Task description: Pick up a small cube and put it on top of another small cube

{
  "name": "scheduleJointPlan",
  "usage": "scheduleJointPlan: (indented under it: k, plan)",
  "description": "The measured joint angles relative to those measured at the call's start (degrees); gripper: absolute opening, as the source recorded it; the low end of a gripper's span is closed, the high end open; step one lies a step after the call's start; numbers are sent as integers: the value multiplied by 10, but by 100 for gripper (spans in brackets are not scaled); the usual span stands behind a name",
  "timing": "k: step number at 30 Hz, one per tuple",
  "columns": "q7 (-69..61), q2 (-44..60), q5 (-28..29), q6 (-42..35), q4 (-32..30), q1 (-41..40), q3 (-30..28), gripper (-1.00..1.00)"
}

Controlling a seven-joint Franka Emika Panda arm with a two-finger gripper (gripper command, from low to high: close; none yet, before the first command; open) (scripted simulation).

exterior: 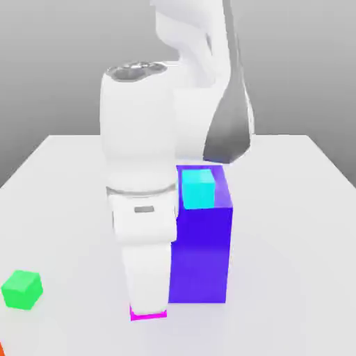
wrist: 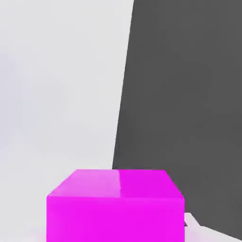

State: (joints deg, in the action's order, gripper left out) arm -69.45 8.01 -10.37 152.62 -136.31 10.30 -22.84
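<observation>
The small cube (exterior: 148, 314) is magenta and sits low at the table's front, with just a thin strip of it showing under my white hand in the exterior view. In the hand view the small cube (wrist: 116, 205) looms close, its top and one side face in sight. My gripper (exterior: 148, 306) has come straight down over it and is shut on it. The cube's underside is hidden, so whether it rests on the table I cannot tell.
A tall purple-blue block (exterior: 201, 250) stands right beside my hand on the exterior view's right, with a cyan small cube (exterior: 198, 189) on its top. A green small cube (exterior: 21, 289) lies at the front left. The white table (exterior: 292, 229) spreads around them.
</observation>
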Motion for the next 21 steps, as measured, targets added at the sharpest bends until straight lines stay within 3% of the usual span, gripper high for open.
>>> scheduleJointPlan:
  k: [4, 8, 15, 16, 21]
  plan:
    - [-71, 5, -16, -17, 13, -67, -48, -100]
    - [-92, 6, 4, -35, -44, -123, -110, -100]
    - [-168, 92, -93, 26, -49, -177, -62, -100]
    - [-179, 105, -109, 35, -47, -186, -50, 100]
    - [-179, 105, -109, 35, -47, -186, -50, 100]
